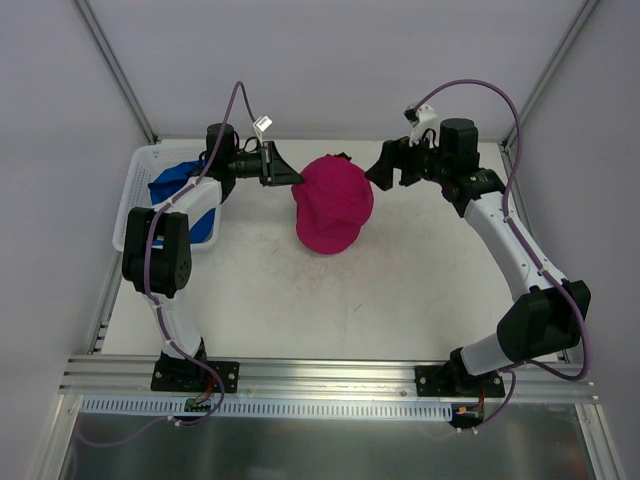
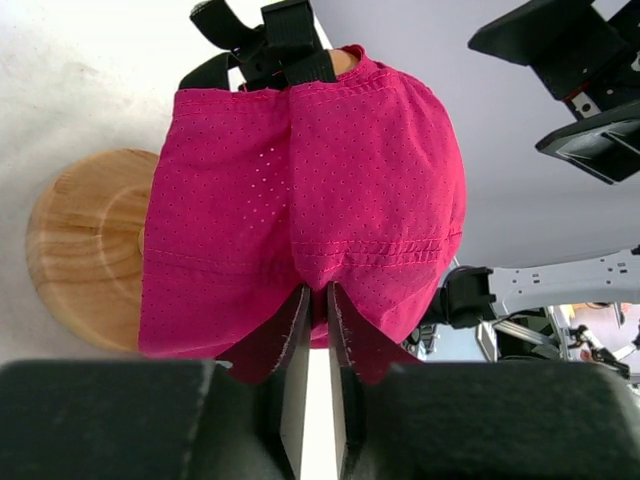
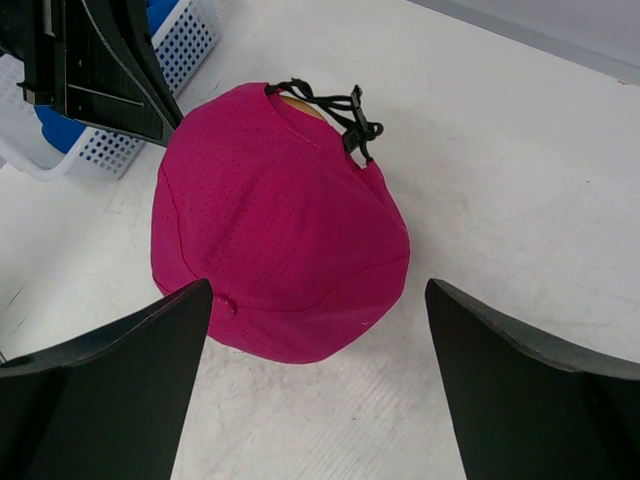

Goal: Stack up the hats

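Note:
A magenta hat sits dome-up at the middle of the table, over a round wooden disc. Its black strap points to the far side. My left gripper reaches in from the left, and its fingers are pinched on a fold of the magenta fabric at the hat's edge. My right gripper hovers just off the hat's far right side, open wide with nothing between its fingers. A blue hat lies in the basket, partly hidden behind the left arm.
A white slatted basket stands at the table's left edge, close behind the left arm. Bare tabletop stretches in front of and to the right of the magenta hat. Frame rails run along the table's sides.

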